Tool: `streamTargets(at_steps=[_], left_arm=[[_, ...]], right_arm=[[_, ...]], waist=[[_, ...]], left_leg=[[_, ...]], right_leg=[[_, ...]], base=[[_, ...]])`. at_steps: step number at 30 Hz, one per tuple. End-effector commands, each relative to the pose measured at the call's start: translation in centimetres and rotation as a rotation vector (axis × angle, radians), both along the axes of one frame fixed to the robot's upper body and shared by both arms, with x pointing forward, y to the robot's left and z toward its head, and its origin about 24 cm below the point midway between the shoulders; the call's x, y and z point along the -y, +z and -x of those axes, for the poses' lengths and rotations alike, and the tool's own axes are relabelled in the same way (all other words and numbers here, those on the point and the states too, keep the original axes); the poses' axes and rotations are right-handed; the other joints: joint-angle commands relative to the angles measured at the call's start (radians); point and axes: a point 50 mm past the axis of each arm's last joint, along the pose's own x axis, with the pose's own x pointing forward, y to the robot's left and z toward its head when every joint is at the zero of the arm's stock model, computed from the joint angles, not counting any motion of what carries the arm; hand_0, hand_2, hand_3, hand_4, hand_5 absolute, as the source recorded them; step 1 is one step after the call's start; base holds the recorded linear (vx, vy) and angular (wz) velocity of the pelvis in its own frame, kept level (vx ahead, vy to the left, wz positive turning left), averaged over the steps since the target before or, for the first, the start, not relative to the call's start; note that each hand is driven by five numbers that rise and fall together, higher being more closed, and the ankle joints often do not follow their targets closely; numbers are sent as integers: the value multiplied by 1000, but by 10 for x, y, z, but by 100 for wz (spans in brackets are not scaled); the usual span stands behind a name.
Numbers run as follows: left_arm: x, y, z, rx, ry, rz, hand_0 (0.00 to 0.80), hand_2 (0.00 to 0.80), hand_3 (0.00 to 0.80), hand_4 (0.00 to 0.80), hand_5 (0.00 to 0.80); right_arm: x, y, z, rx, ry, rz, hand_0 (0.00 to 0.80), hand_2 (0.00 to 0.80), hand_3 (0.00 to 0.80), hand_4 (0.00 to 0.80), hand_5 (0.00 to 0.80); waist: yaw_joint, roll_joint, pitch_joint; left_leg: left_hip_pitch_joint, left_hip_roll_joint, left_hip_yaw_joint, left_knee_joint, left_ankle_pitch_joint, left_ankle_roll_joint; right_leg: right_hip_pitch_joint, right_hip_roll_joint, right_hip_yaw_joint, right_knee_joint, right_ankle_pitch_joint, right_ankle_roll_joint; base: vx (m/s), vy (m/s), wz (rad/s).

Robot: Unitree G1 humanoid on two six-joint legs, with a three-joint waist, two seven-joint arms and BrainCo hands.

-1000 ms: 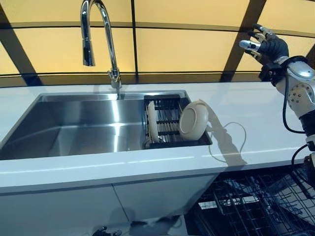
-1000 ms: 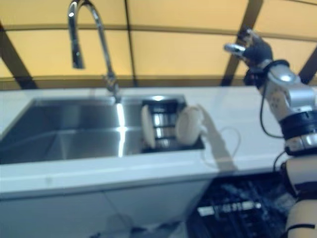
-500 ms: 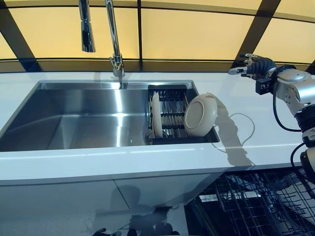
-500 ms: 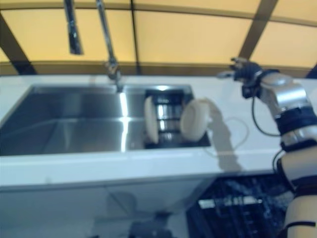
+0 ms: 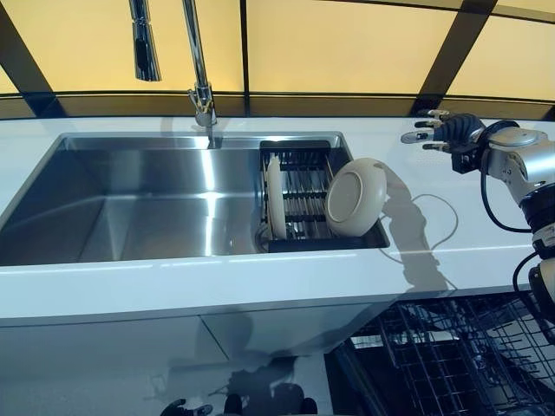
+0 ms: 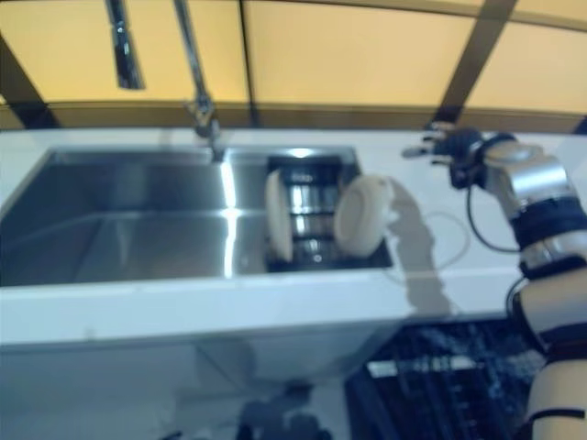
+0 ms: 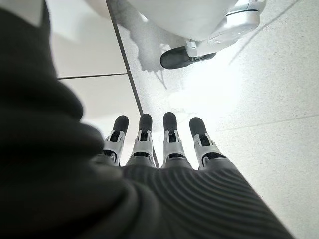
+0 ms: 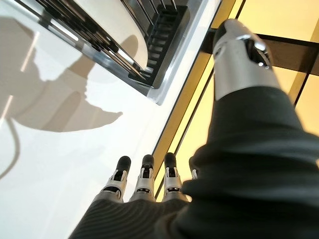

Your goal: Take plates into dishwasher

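The dishwasher rack [image 5: 451, 364] sits low, under the counter [image 5: 260, 282]. Past it, two plates [image 5: 355, 198] stand in the black rack [image 5: 299, 186] inside the sink [image 5: 130, 208]. The right hand [image 5: 447, 132] floats above the counter, fingers straight, holding nothing. The left hand [image 7: 164, 144] hangs over the floor, fingers straight.

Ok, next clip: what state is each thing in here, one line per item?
Left plate: upright on edge in the rack.
Right plate: tilted at the rack's right end.
Dish rack: in the sink's right end.
Dishwasher basket: pulled out.
Right hand: open, above the counter.
Left hand: open, holding nothing.
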Motion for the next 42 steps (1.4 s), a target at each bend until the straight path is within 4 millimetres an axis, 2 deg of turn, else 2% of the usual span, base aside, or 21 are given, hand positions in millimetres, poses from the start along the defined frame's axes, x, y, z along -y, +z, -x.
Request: streamTargets(at_steps=[1, 12, 21, 42], left_arm=[[-14, 6, -14, 32, -16, -53, 0, 0, 0, 0, 0], [-12, 7, -18, 55, -13, -46, 0, 0, 0, 0, 0], [-9, 8, -23, 80, -9, -33, 0, 0, 0, 0, 0], [-10, 10, -28, 104, -16, -26, 0, 0, 0, 0, 0]], right_arm=[[-13, 18, -3, 53, 48, -28, 0, 0, 0, 0, 0], [-28, -8, -3, -24, 111, -28, 0, 0, 0, 0, 0], [-28, -25, -3, -79, 118, -10, 0, 0, 0, 0, 0], [-25, -28, -1, -100, 135, 22, 0, 0, 0, 0, 0]], waist=[[32, -54, -16], [31, -53, -11], [35, -53, -5], [31, -51, 7]], left_leg=[[-13, -14, -19, -3, -3, -3], [-9, -14, -19, -3, -6, -4], [-8, -17, -22, -3, -7, -2], [-11, -17, -20, -3, -7, -4]], right_leg=[[-32, -72, -2, 0, 63, 77], [-28, -74, 2, 0, 62, 77], [-27, -76, 0, 0, 61, 77], [-33, -76, 6, 0, 64, 79]], base=[[0, 0, 0], [0, 0, 0], [0, 0, 0], [-3, 0, 0]])
